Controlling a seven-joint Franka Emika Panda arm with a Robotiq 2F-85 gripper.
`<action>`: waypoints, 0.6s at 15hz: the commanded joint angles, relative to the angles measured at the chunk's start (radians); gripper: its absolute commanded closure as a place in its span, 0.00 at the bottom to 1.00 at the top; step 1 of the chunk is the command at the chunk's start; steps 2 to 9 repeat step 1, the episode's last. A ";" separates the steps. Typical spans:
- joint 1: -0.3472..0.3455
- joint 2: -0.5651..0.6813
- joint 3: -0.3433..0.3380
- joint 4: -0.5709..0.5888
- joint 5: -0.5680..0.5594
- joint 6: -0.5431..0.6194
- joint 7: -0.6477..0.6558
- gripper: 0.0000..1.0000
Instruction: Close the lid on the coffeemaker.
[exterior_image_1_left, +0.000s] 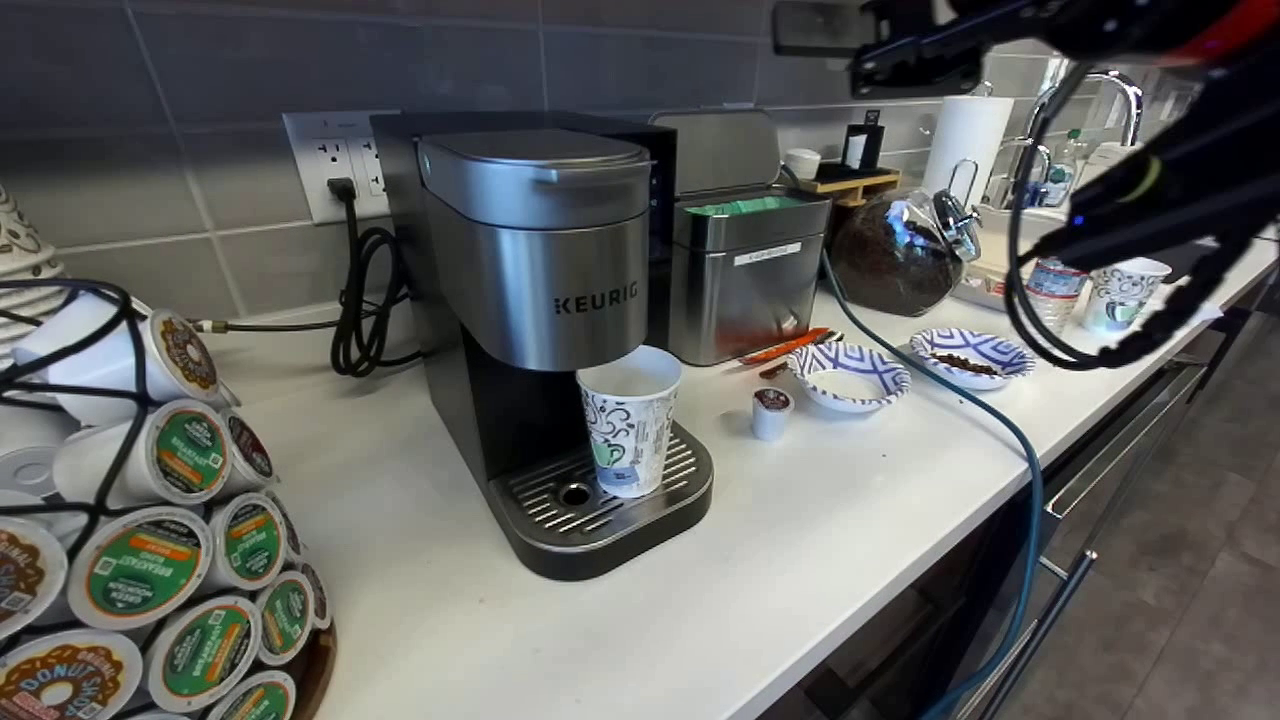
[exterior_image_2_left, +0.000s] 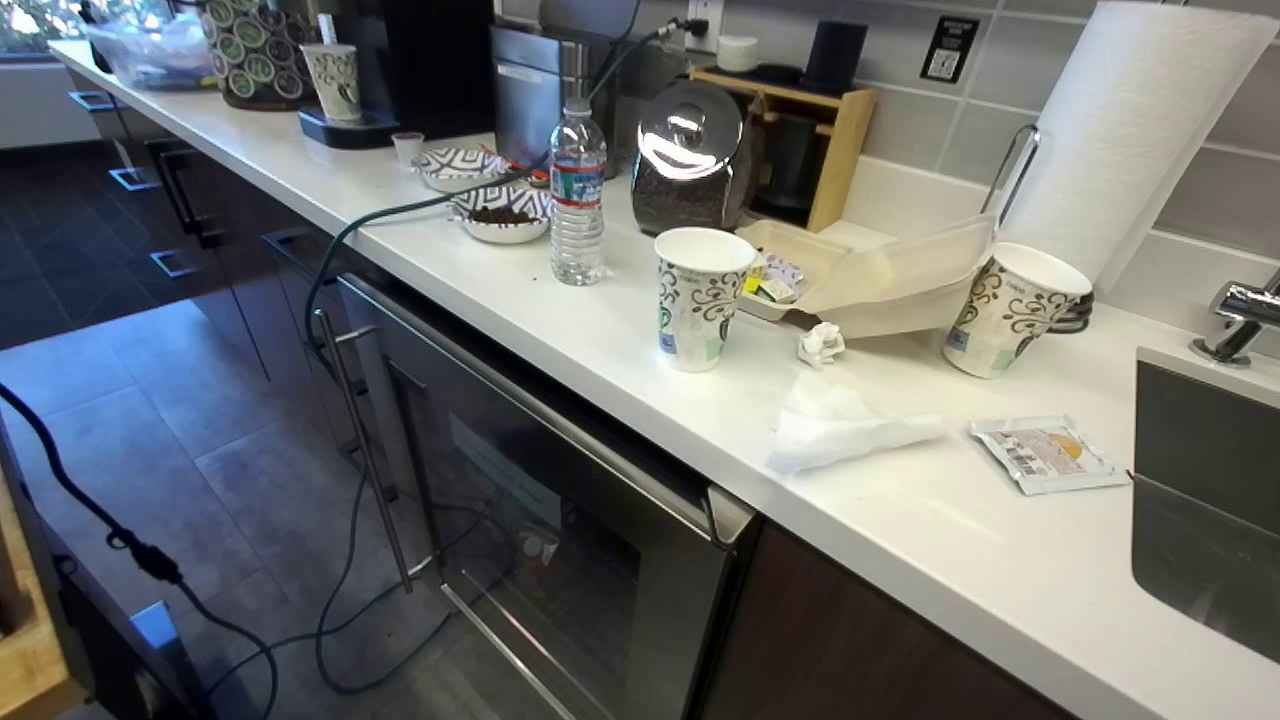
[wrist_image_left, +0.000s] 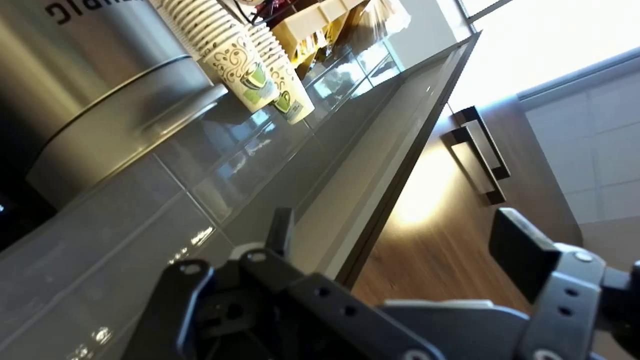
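We see the lid (exterior_image_1_left: 540, 180) resting down on the coffeemaker (exterior_image_1_left: 530, 270), which stands by the back edge of the counter (exterior_image_1_left: 420, 610), a paper cup (exterior_image_1_left: 632, 430) on its drip tray (exterior_image_1_left: 590, 560) toward the front edge. In the wrist view, our gripper (wrist_image_left: 401, 240) holds its fingers (wrist_image_left: 525, 255) wide apart.

A bare strip along the front edge of the bench (exterior_image_1_left: 650, 630) leaves passage in front of the coffeemaker (exterior_image_1_left: 560, 290); air over its lowered lid (exterior_image_1_left: 540, 148) is free. Farther along, a teal cable (exterior_image_1_left: 1037, 500) crosses that edge, and a steel box (exterior_image_1_left: 750, 300) blocks the back edge.
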 joint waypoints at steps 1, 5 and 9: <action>-0.036 -0.041 0.041 -0.031 0.018 0.003 -0.004 0.00; -0.036 -0.041 0.041 -0.031 0.018 0.003 -0.004 0.00; -0.036 -0.041 0.041 -0.031 0.018 0.003 -0.004 0.00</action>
